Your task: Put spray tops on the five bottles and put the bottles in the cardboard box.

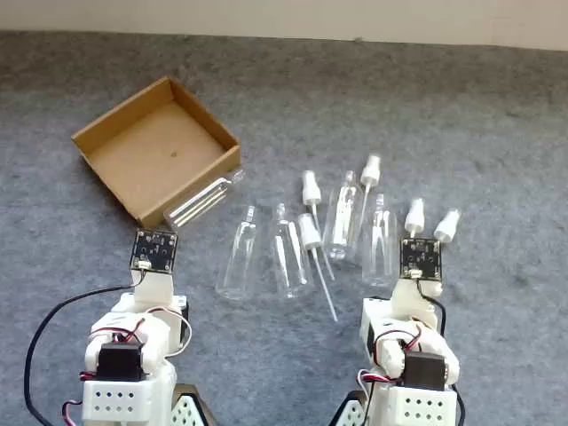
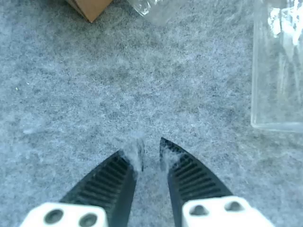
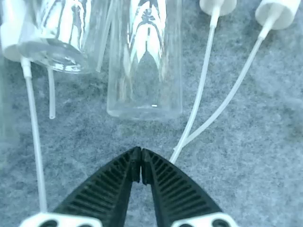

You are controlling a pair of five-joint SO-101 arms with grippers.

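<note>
The left gripper [image 2: 150,149] has its fingers a narrow gap apart and holds nothing, over bare grey carpet [image 2: 71,94] just near of the cardboard box [image 1: 155,146]. The right gripper [image 3: 141,158] has its fingertips pressed together, also empty, just near of a bottle [image 3: 144,56], with a dip tube [image 3: 194,123] apparently touching one finger. The box sits far left with one bottle [image 1: 202,201] lying against its right-hand wall. Four more bottles [image 1: 238,253] [image 1: 288,257] [image 1: 342,217] [image 1: 380,241] lie on their sides to its right, with five spray tops [image 1: 311,188] [image 1: 370,169] [image 1: 309,231] [image 1: 414,213] [image 1: 448,224] loose among and right of them.
</note>
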